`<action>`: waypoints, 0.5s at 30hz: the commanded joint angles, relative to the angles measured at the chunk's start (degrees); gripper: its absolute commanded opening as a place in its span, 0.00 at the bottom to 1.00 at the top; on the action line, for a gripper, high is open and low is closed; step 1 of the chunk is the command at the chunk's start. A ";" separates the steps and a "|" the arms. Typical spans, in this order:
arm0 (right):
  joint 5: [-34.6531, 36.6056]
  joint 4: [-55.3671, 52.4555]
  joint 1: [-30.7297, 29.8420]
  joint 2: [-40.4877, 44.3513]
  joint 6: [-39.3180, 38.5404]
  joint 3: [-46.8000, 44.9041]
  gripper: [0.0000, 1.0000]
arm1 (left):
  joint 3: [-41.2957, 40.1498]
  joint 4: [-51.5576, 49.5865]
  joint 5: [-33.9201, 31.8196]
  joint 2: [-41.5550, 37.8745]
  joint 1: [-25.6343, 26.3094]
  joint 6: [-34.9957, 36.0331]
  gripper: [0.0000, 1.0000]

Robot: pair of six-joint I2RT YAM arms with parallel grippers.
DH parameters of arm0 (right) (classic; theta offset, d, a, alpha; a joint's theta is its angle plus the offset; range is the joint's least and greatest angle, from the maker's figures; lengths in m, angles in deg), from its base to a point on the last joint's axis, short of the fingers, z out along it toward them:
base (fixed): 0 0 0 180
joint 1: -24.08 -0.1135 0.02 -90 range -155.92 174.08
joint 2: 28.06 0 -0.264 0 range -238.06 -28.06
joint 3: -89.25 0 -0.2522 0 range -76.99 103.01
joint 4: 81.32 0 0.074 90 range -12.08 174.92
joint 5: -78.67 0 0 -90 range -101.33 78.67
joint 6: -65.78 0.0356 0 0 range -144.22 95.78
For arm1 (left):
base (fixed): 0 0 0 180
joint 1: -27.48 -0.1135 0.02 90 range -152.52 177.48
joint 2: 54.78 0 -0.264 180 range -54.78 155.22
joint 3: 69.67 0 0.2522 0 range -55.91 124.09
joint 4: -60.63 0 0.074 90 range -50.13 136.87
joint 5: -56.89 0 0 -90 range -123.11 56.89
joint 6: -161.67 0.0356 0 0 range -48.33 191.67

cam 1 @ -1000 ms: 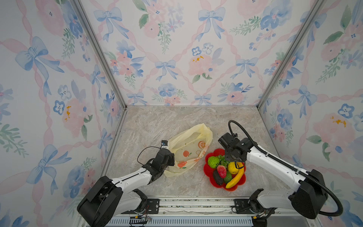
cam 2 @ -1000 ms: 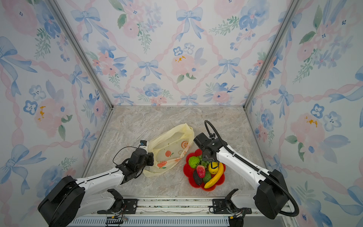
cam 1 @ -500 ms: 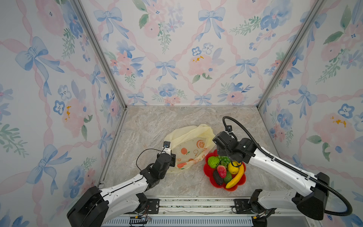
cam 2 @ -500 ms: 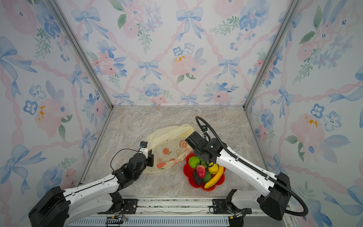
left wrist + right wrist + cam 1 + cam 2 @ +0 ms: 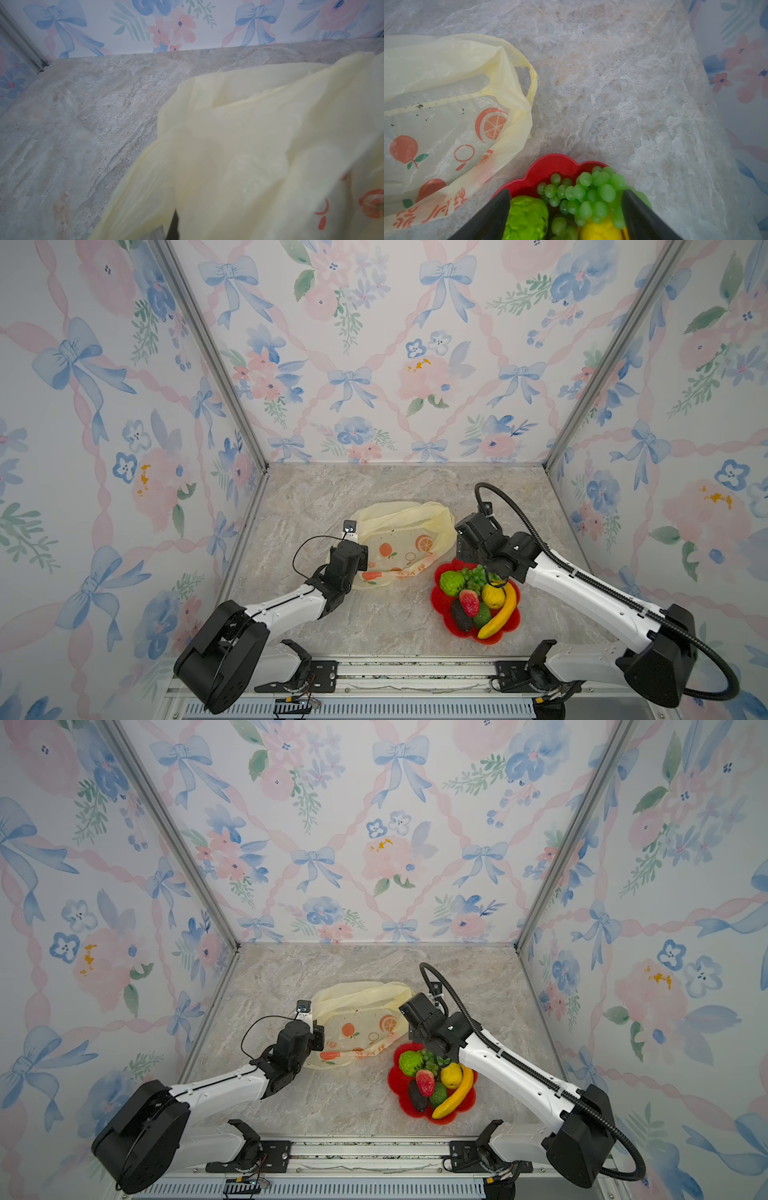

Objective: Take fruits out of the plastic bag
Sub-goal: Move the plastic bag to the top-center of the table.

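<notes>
Jaws of right gripper (image 5: 565,195) are spread wide well above green grape bunch (image 5: 587,193) on red flower-shaped plate (image 5: 550,166); left gripper (image 5: 358,552) is clamped on thin pale-yellow plastic bag (image 5: 399,539) beside plate.

Grey marbled stone worktop (image 5: 374,489) fills the lower middle of both top views. Sitting right on it: a crinkly pale yellow plastic bag (image 5: 409,526) about center, and a red plate (image 5: 440,614) just beside it, lower right.
</notes>
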 commanded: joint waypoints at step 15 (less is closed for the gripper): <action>-6.20 -13.85 5.61 25.99 21.89 -19.17 0.97 | 61.57 -19.91 17.16 48.44 -6.04 14.17 0.26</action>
